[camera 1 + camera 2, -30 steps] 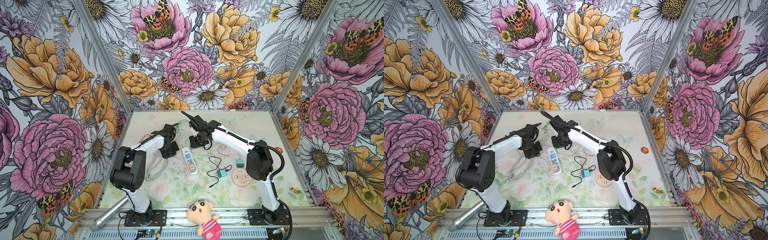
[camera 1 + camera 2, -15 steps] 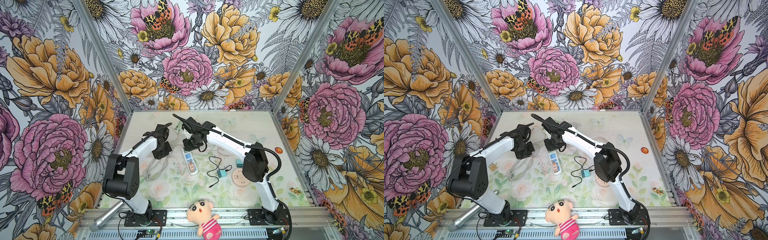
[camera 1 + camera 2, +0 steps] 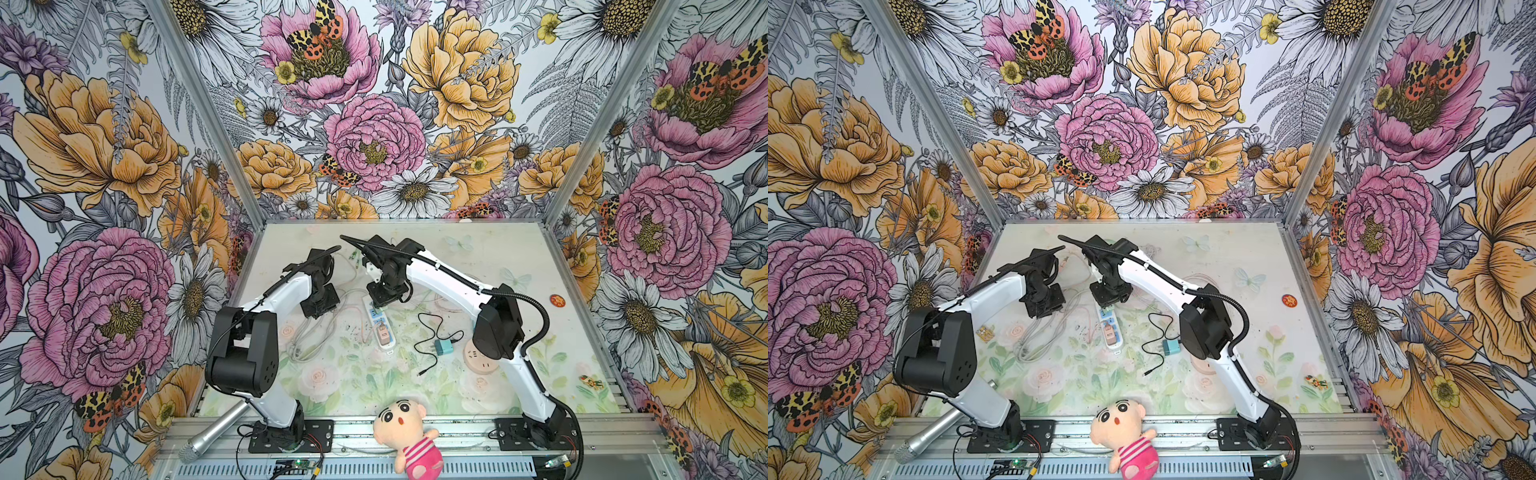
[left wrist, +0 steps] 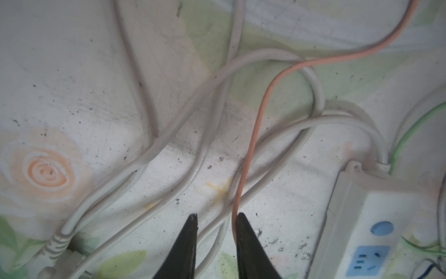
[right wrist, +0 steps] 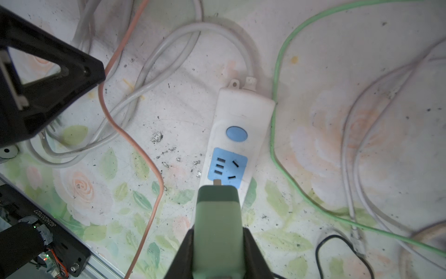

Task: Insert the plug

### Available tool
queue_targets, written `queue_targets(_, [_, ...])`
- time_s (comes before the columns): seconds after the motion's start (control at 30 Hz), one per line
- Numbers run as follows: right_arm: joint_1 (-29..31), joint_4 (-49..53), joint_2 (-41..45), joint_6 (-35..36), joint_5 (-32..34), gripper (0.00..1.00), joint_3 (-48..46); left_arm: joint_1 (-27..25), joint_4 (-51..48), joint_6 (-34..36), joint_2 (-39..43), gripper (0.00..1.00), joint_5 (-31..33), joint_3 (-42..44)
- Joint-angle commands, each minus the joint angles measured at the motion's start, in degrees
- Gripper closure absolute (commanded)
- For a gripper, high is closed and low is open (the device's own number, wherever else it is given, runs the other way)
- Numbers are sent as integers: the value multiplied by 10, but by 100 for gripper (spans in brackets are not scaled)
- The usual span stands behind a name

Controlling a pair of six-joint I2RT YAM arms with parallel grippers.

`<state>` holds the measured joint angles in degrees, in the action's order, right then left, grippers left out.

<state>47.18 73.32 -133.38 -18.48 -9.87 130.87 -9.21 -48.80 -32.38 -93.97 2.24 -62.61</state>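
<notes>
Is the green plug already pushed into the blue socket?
No, the plug is held clear of the socket, its prong showing.

This is a robot test cell in a lab, not a lived-in room. 3 wall panels (image 3: 124, 166) printed with huge flowers box in a small table (image 3: 478, 245), joined by bare aluminium posts (image 3: 201, 104). Along the bottom edge of both top views, the left arm (image 3: 282, 291) and the right arm (image 3: 440, 278), 2 white-and-black machines, are bolted through black base plates (image 3: 291, 436) to an aluminium rail (image 3: 457, 434). A bare circuit board (image 3: 297, 464) with loose wires sits below it. A power strip (image 3: 380, 324), a microphone (image 3: 212, 432) and a plush doll (image 3: 409, 432) lie about.
</notes>
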Motion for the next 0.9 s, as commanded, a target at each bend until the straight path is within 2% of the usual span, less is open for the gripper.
queue_targets(0.0, [-1,49,-30,15,-1,100,67,7,12,14,-9,70,14,4])
queue_targets(0.2, [0,114,-80,18,-6,100,142,16,23,18,-5,69,5,11])
queue_targets(0.57, [4,132,-104,0,-16,100,169,31,57,13,6,68,-35,26])
queue_targets(0.87, [6,132,-117,-4,-11,100,177,10,79,6,-4,69,-56,37])
